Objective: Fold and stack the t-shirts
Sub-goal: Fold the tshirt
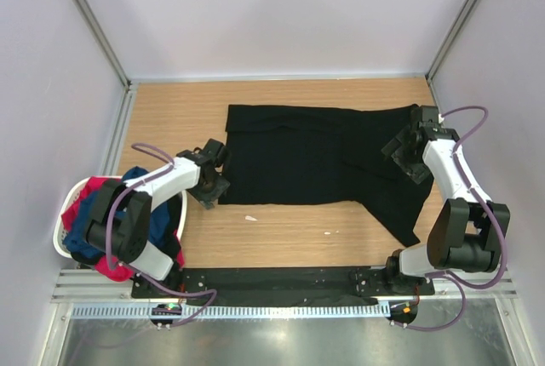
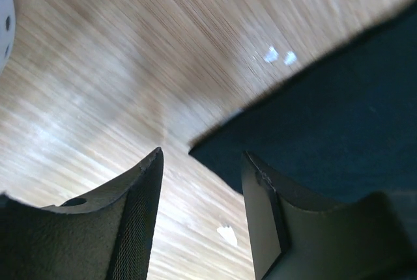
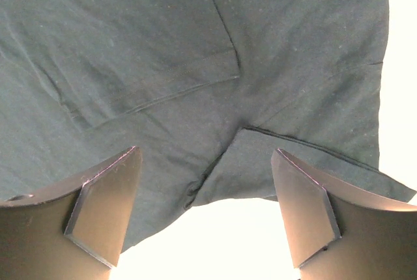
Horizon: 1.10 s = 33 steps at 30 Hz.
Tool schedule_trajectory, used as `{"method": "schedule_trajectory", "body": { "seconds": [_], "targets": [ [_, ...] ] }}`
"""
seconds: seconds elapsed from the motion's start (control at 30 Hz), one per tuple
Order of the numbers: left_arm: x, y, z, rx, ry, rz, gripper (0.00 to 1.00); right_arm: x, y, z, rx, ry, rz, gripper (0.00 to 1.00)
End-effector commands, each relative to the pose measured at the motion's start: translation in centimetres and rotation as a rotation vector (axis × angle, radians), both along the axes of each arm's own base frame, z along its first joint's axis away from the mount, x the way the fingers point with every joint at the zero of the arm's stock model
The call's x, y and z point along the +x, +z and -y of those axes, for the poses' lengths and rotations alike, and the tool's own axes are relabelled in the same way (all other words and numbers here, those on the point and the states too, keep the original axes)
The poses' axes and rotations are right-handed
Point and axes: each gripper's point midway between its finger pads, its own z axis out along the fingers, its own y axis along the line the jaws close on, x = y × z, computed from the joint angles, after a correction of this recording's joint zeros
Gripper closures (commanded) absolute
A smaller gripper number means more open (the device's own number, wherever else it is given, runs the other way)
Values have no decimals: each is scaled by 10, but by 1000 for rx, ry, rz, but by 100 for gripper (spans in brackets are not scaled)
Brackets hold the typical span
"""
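**Table.** A wooden table point(image 1: 281, 230) is enclosed by pale walls on three sides.

**Black shirt.** A black shirt point(image 1: 315, 162) is laid flat across the middle and right of the table. Its left edge is straight. At the near right, one part runs out to a point. Folds and a hemmed edge are seen in the right wrist view point(image 3: 163, 65).

**Basket.** A white basket point(image 1: 64, 221) is placed at the near left corner, against the left arm. Its holed wall is caught at the edge of the left wrist view point(image 2: 3, 19). At least three shirts are held in it, bunched up:
- A navy shirt point(image 1: 85, 230) fills most of the basket.
- A red shirt point(image 1: 106, 265) is draped at the near rim, and a strip of it shows at the far rim.
- A black shirt shows in part beside them.

**Right gripper.** The right gripper point(image 1: 404, 157) is held over the right end of the black shirt. In its own view point(image 3: 205, 152) the jaws are spread wide above the cloth and nothing is gripped.

**Left gripper.** The left gripper point(image 1: 213, 191) is set at the near left corner of the black shirt. In its wrist view point(image 2: 202, 163) the jaws stand apart, with that corner lying in the gap between them. No hold on the cloth is seen. The view is blurred.

**Scraps.** Small white scraps point(image 1: 251, 218) are scattered on bare wood near the shirt's near edge.
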Motion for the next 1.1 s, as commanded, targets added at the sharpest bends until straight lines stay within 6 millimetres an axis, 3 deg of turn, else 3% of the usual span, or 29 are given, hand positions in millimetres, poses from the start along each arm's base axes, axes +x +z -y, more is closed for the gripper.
{"method": "schedule_trajectory", "body": {
  "seconds": [0.0, 0.2, 0.33, 0.53, 0.57, 0.63, 0.77, 1.0, 1.07],
  "targets": [
    [8, -5, 4, -22, 3, 9, 48, 9, 9, 6, -19, -21, 12, 14],
    [6, -17, 4, -16, 16, -24, 55, 16, 12, 5, -13, -13, 17, 14],
    [3, -20, 4, -13, 27, -43, 60, 6, 7, 5, -12, -16, -19, 14],
    [4, -21, 5, -14, 34, -50, 82, -1, 7, 5, -11, -23, -34, 14],
    [3, -22, 5, -15, 32, -54, 92, -2, 7, 3, -4, -20, -35, 14],
    [4, -21, 6, -16, 32, -52, 99, -1, 7, -5, 39, -7, -25, 15],
    [5, -17, 5, -10, 32, -47, 99, -17, -2, -16, 83, 0, -62, 18],
    [9, -12, 5, 7, 29, -35, 100, -56, -39, -31, 133, 3, -210, 18],
    [10, -12, 6, 7, 29, -35, 100, -57, -47, -32, 133, 9, -224, 20]
  ]
}}
